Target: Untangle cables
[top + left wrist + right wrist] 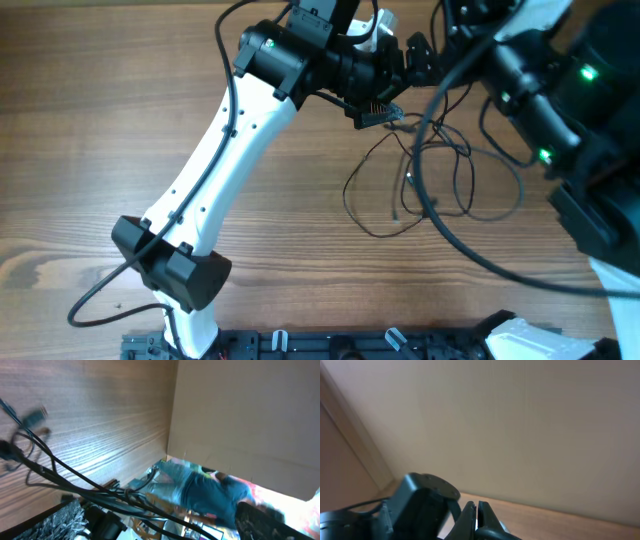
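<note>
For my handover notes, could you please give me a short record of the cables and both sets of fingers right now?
cables: thin black wires in tangled loops hanging above the table
left fingers: open, at the tangle's far edge
right fingers: shut, no cable visible between them

Our left arm (215, 170) has a long white link dotted with small dark screws, black joint housings at its 1 and 7 o'clock ends, a tiny green light, and a thick black cord (95, 290) curving off toward 8 o'clock. Our right arm (560, 120), at 2 o'clock overhead, is mostly black with green lights (588, 73) and a white shell (620, 295) lower down. Our right gripper (476, 506) has slim black fingers beside a rounded dark housing.
</note>
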Controlling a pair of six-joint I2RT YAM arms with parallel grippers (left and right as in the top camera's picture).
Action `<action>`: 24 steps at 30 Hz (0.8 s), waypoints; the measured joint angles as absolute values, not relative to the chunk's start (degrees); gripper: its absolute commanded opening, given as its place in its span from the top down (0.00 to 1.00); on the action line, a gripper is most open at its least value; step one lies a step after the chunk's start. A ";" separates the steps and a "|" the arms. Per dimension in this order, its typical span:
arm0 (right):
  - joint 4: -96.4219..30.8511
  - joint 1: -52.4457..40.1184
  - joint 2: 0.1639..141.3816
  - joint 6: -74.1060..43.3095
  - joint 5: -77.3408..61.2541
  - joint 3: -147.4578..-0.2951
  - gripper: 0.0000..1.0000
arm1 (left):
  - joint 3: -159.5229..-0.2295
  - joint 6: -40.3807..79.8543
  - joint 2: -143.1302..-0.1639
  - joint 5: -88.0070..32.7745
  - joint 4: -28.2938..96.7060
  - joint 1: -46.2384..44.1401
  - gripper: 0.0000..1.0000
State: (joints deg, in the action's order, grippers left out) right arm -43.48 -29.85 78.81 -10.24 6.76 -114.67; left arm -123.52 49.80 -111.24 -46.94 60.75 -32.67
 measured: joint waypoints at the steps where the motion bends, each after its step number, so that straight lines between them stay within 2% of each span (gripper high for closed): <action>1: -43.53 -29.85 79.75 -10.24 6.79 -114.67 0.96 | -123.52 49.91 -111.22 -46.61 60.38 -32.49 0.00; 10: -36.01 -27.40 81.56 -10.37 7.81 -114.67 0.96 | -123.52 50.33 -102.83 -34.35 61.36 -32.18 0.00; 16: -36.75 -24.75 81.87 -12.43 6.17 -114.67 0.96 | -123.52 51.64 -101.45 -28.69 61.41 -32.40 0.00; 21: -38.26 -24.75 82.02 -13.28 3.84 -114.67 0.96 | -123.52 54.11 -102.39 -15.55 57.01 -38.33 0.00; 24: -38.65 -24.75 81.95 -13.47 3.36 -114.67 0.96 | -123.52 56.75 -105.86 -13.08 53.91 -39.51 0.00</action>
